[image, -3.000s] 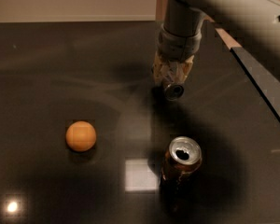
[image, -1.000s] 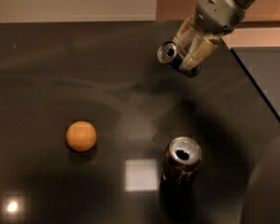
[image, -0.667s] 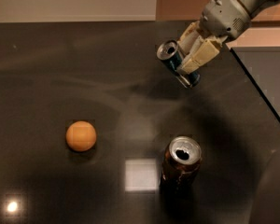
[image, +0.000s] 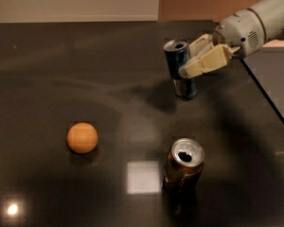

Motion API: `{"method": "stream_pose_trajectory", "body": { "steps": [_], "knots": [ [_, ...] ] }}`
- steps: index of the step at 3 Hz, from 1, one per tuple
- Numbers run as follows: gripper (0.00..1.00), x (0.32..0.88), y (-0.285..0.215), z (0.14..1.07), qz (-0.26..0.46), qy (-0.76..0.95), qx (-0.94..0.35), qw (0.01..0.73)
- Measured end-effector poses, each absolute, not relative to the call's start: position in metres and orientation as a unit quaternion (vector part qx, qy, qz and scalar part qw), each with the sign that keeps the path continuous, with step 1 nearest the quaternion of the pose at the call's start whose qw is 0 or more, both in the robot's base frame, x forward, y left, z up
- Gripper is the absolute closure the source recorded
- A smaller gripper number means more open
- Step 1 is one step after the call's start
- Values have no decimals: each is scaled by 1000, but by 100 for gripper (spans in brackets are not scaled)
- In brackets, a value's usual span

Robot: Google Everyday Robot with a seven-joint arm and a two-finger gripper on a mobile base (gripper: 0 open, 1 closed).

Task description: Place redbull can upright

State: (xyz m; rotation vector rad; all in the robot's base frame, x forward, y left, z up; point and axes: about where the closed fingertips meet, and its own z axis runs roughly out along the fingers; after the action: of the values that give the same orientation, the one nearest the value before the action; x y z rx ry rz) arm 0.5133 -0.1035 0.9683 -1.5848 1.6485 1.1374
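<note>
The redbull can (image: 180, 63) is a slim dark blue and silver can, held almost upright with its open silver top up, well above the dark table (image: 61, 56) at the right rear. My gripper (image: 195, 59) comes in from the right with cream fingers (image: 206, 63) shut around the can's middle. The grey arm (image: 255, 25) reaches in from the upper right corner.
A wider copper-brown can (image: 183, 170) stands upright near the front, below the redbull can. An orange ball (image: 82, 137) lies at the left. The table's right edge (image: 267, 103) runs diagonally close to the gripper. A bright light reflection (image: 143, 177) lies left of the brown can.
The gripper lifted the redbull can off the table and turned it from lying sideways to nearly upright, moving it higher above the table.
</note>
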Motion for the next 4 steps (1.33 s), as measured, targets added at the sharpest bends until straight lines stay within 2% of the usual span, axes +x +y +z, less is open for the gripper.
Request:
{"method": "stream_pose_trajectory", "body": {
  "steps": [2,4],
  "knots": [
    [100,504,-101,973,494,553,-569,355],
    [100,504,-100,947,509,544,-561,361]
  ]
}}
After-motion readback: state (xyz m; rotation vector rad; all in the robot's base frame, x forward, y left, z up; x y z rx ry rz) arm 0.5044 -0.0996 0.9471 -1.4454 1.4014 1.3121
